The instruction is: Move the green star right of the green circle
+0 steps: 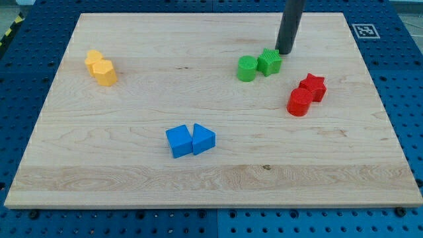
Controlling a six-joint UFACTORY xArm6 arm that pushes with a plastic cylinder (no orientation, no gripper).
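Observation:
The green star (pixel 269 61) sits near the view's top, touching the right side of the green circle (pixel 247 69). My tip (pixel 285 52) is just to the upper right of the green star, close to it or touching it; the dark rod rises from there out of the view's top.
A red star (pixel 313 86) and a red circle (pixel 300 102) sit together to the lower right of the green pair. Two blue blocks, a cube (pixel 178 141) and a wedge (pixel 203 139), lie at the bottom centre. Two yellow blocks (pixel 100 67) lie at the left. The wooden board (pixel 79 165) ends on all sides.

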